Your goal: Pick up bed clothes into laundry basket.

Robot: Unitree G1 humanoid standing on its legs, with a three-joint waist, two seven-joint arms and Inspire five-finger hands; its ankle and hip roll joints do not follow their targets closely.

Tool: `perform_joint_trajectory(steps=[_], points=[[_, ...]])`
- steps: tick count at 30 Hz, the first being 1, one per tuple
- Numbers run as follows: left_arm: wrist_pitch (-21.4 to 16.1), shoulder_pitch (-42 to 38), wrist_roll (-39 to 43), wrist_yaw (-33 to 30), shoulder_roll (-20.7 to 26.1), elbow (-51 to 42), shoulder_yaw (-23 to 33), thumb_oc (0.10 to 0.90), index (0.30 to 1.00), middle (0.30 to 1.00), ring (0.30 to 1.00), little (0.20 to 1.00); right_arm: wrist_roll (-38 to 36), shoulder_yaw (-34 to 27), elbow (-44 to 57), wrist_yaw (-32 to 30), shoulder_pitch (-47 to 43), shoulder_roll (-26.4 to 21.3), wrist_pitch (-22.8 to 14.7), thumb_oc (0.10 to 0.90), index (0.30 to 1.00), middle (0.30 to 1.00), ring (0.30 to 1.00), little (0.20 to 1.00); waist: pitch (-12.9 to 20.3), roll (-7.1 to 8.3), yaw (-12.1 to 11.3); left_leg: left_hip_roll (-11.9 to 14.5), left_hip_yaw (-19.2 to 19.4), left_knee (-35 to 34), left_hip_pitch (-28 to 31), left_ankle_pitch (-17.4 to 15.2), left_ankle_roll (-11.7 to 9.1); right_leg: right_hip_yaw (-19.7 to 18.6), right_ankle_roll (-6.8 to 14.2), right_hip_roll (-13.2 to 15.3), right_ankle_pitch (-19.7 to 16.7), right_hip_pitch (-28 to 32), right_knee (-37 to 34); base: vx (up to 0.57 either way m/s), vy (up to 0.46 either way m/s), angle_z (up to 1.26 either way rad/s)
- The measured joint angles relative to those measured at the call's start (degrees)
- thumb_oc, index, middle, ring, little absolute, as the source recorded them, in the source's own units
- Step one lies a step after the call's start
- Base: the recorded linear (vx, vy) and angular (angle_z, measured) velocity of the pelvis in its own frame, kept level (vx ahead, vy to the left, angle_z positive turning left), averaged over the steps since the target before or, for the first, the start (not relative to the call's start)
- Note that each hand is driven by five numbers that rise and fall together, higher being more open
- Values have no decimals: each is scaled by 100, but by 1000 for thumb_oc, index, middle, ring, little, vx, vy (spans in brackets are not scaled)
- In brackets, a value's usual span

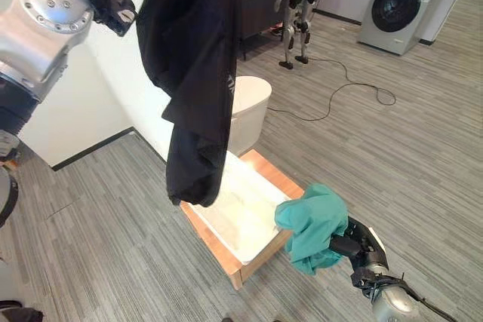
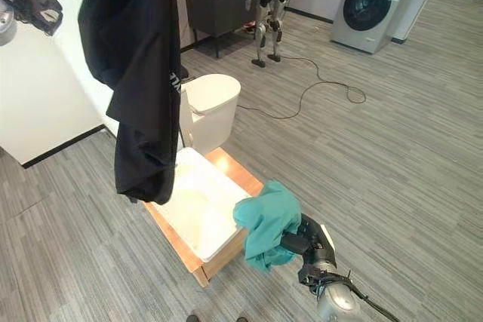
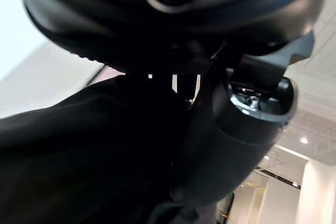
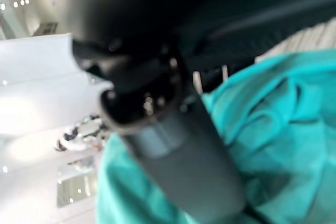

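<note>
A long black garment (image 1: 192, 81) hangs from my raised left hand (image 3: 231, 145), which is shut on its top; its lower end dangles over the white laundry basket on a small wooden stand. Beside the basket's near right corner, my right hand (image 1: 349, 245) is shut on a bunched teal cloth (image 1: 313, 224), held well above the floor. In the right wrist view the teal cloth (image 4: 273, 129) is bunched around the thumb (image 4: 173, 145). A white toilet stands past the basket's far end, partly hidden by the black garment.
A white wall corner (image 1: 75, 111) stands at the left. At the back are a dark cabinet (image 1: 260, 1), another humanoid robot (image 1: 302, 5) with a cable (image 1: 339, 88) trailing over the floor, and a washing machine (image 1: 398, 5). Grey plank floor (image 1: 407, 156) spreads to the right.
</note>
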State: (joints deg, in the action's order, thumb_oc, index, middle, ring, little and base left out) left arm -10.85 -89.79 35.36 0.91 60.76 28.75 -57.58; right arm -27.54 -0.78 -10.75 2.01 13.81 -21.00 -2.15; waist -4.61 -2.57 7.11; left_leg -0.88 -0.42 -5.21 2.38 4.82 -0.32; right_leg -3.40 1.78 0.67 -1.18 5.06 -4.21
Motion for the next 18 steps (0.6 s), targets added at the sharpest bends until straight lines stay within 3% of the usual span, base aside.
perform_joint_trajectory(steps=[11,18], points=[[71,426,-383,-8,-671,9,15,400,300,300,300,300,201,-38,2,-126,-14,-57,0,400,300,300,300,300,-1,1,163,2,25,0,-7,-9,13,-23,2,-1,-2,-19,-1,-1,1,0],[225,769,-521,-31,-763,25,281,400,300,300,300,300,253,-153,3,-132,-13,-59,0,400,300,300,300,300,-21,33,161,7,92,-1,4,-16,24,-76,6,-3,-4,-27,-1,1,2,-2]])
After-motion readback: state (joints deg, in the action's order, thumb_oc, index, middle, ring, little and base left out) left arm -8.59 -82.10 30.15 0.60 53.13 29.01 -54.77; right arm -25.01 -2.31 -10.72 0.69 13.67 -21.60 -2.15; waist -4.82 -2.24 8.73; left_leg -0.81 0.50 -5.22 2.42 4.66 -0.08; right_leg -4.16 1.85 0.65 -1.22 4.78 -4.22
